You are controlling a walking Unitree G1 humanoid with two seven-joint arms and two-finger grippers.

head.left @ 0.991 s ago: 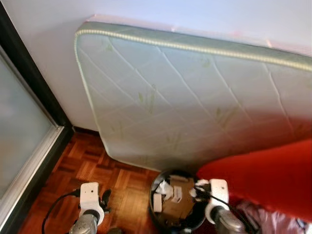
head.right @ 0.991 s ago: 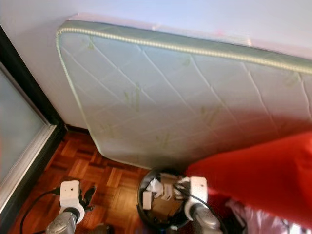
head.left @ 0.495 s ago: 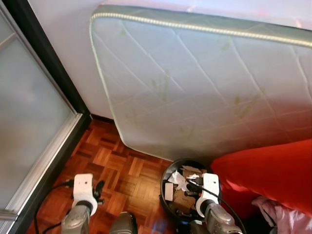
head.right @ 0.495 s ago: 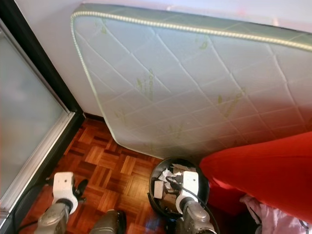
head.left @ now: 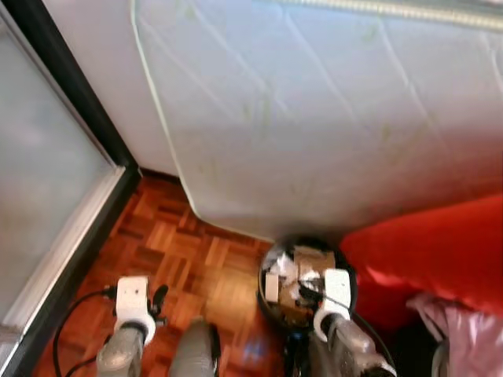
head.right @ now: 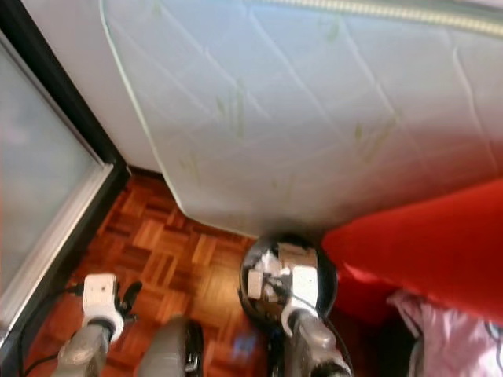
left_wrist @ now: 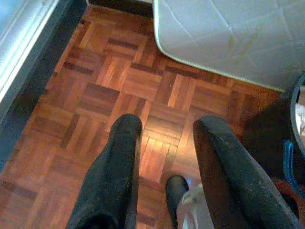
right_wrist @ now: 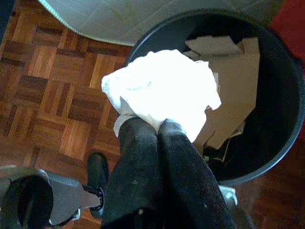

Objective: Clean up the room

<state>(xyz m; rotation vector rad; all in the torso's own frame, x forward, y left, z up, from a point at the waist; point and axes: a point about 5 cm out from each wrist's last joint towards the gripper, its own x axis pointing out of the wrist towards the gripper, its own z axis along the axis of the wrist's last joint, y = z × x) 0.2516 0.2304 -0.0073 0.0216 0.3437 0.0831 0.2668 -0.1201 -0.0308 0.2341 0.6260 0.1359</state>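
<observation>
Bin (right_wrist: 281,119) at my right holds cardboard scraps (right_wrist: 238,90); my right gripper (right_wrist: 159,126) pinches crumpled white paper (right_wrist: 162,88) above it, left gripper (left_wrist: 164,129) spread, empty.

A quilted mattress (head.left: 314,118) is leaning against the wall at twelve o'clock; parquet floor (head.left: 189,259) is gleaming below, at six.

Room corner, as I see it.
A quilted mattress (head.left: 314,118) leans on the wall over parquet floor (head.left: 189,259), a frosted sliding door (head.left: 39,181) alongside, red bedding (head.left: 432,251) opposite.
</observation>
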